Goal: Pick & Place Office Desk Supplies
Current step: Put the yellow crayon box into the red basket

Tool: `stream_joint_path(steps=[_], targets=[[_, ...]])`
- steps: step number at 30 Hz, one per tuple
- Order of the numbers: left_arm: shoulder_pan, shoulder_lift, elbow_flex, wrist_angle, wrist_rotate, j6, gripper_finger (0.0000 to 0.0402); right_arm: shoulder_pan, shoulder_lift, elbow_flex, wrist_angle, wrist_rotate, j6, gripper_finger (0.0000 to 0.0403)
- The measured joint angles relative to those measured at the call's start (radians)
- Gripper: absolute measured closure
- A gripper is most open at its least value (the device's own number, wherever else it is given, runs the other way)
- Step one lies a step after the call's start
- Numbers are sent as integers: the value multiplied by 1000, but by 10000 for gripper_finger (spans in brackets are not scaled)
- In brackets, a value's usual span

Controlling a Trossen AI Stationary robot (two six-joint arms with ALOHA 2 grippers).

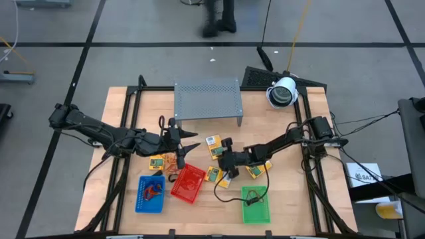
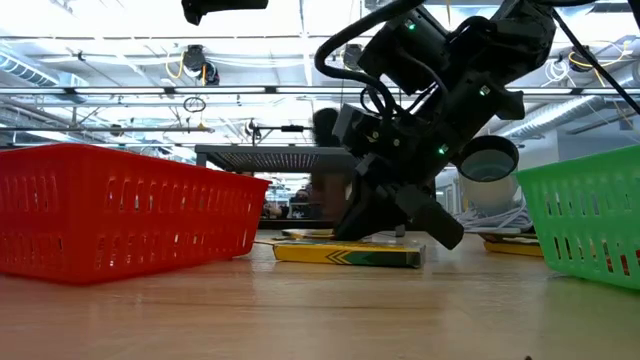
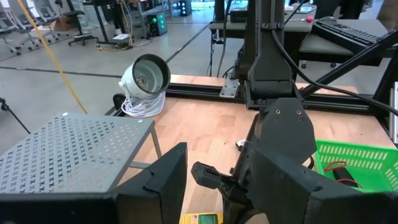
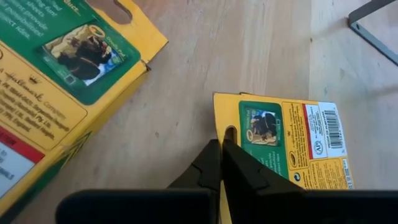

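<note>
Gripping yellow packet, right gripper

Yellow packets with green printed panels, a white barcode patch and a red strip. Blue, red and green mesh trays on pale wood table. Grey perforated rack; black arms and grippers.

Grey floor, black tape lines.
</note>
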Motion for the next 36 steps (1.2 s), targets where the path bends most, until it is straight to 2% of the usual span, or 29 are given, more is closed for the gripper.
stream_joint_path(steps=[5, 10, 19, 25, 30, 36], targets=[[0, -2, 0, -4, 0, 13, 220, 4, -1, 0, 21, 1, 17, 402], [-2, -67, -1, -58, 4, -7, 220, 4, -47, 1, 12, 8, 44, 402], [-8, -181, -1, -191, 10, -124, 220, 6, -238, 1, 1, 19, 32, 403], [-23, -228, -1, -245, 10, -139, 220, 21, -383, 2, 63, 10, 48, 403], [-23, -228, -1, -246, 11, -109, 220, 29, -451, 2, 217, -111, 80, 403], [-23, -228, -1, -269, 9, -106, 220, 30, -451, 2, 408, -331, 198, 403]])
